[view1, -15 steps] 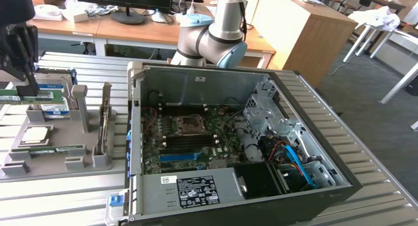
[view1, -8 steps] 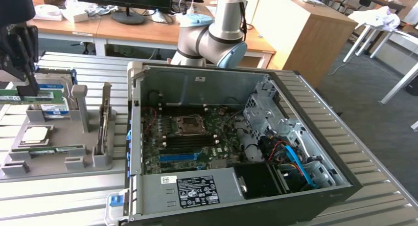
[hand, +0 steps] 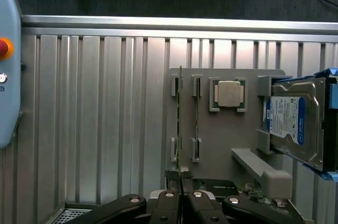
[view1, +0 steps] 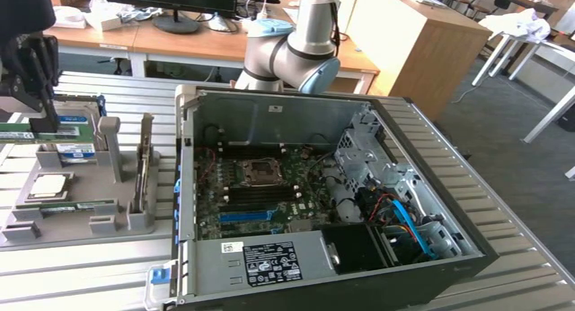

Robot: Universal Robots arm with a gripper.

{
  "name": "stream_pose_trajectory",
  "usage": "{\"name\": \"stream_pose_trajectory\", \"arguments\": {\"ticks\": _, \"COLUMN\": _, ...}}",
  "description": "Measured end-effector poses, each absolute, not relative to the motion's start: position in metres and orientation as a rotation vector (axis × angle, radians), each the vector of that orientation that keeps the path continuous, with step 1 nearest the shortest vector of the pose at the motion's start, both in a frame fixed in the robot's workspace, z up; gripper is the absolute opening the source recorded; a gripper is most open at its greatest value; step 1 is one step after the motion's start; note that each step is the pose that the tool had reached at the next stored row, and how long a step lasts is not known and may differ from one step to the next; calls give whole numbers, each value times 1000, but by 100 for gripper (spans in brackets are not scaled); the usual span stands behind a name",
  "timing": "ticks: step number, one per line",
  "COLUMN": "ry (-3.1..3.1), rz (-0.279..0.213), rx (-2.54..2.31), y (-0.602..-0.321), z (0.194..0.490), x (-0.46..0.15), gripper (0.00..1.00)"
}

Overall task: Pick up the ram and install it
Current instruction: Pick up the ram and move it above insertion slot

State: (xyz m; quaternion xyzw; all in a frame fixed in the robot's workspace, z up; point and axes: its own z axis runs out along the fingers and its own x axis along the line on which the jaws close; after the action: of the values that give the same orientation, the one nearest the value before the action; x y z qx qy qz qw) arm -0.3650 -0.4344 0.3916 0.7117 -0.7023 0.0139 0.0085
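My jaws sit clamped on the ram's point(hand: 180, 118) thin edge by the tray point(hand: 227, 139); narrow hold may let it pivot or slip and clip the case point(view1: 269, 112) wall.

The ram point(view1: 16, 132) is a long, thin green circuit-board stick with a pale label on its face. It is pinched at one long edge between the jaws and held level, standing on edge. From the wrist it shows edge-on as a narrow line point(hand: 180, 123) above the grey holder point(hand: 222, 145).
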Motion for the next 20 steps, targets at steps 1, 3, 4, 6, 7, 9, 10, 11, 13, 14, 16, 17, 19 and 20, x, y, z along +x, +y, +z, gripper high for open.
{"name": "stream_pose_trajectory", "arguments": {"ticks": 1, "ry": -2195, "rz": 43, "rx": 2224, "y": -434, "z": 392, "x": -364, "gripper": 12}}
{"name": "stream_pose_trajectory", "arguments": {"ticks": 3, "ry": -2195, "rz": 43, "rx": 2224, "y": -434, "z": 392, "x": -361, "gripper": 12}}
{"name": "stream_pose_trajectory", "arguments": {"ticks": 4, "ry": -2195, "rz": 43, "rx": 2224, "y": -434, "z": 392, "x": -360, "gripper": 12}}
{"name": "stream_pose_trajectory", "arguments": {"ticks": 6, "ry": -2195, "rz": 43, "rx": 2224, "y": -434, "z": 392, "x": -357, "gripper": 12}}
{"name": "stream_pose_trajectory", "arguments": {"ticks": 7, "ry": -2195, "rz": 43, "rx": 2224, "y": -434, "z": 392, "x": -355, "gripper": 12}}
{"name": "stream_pose_trajectory", "arguments": {"ticks": 9, "ry": -2195, "rz": 43, "rx": 2224, "y": -434, "z": 392, "x": -352, "gripper": 12}}
{"name": "stream_pose_trajectory", "arguments": {"ticks": 10, "ry": -2195, "rz": 43, "rx": 2224, "y": -434, "z": 392, "x": -351, "gripper": 12}}
{"name": "stream_pose_trajectory", "arguments": {"ticks": 11, "ry": -2194, "rz": 43, "rx": 2224, "y": -434, "z": 392, "x": -349, "gripper": 12}}
{"name": "stream_pose_trajectory", "arguments": {"ticks": 13, "ry": -2195, "rz": 43, "rx": 2224, "y": -434, "z": 392, "x": -346, "gripper": 12}}
{"name": "stream_pose_trajectory", "arguments": {"ticks": 14, "ry": -2195, "rz": 43, "rx": 2224, "y": -434, "z": 392, "x": -345, "gripper": 12}}
{"name": "stream_pose_trajectory", "arguments": {"ticks": 16, "ry": -2195, "rz": 43, "rx": 2224, "y": -434, "z": 392, "x": -342, "gripper": 12}}
{"name": "stream_pose_trajectory", "arguments": {"ticks": 17, "ry": -2195, "rz": 43, "rx": 2224, "y": -434, "z": 392, "x": -340, "gripper": 12}}
{"name": "stream_pose_trajectory", "arguments": {"ticks": 19, "ry": -2195, "rz": 43, "rx": 2224, "y": -434, "z": 392, "x": -337, "gripper": 12}}
{"name": "stream_pose_trajectory", "arguments": {"ticks": 20, "ry": -2195, "rz": 43, "rx": 2224, "y": -434, "z": 392, "x": -336, "gripper": 12}}
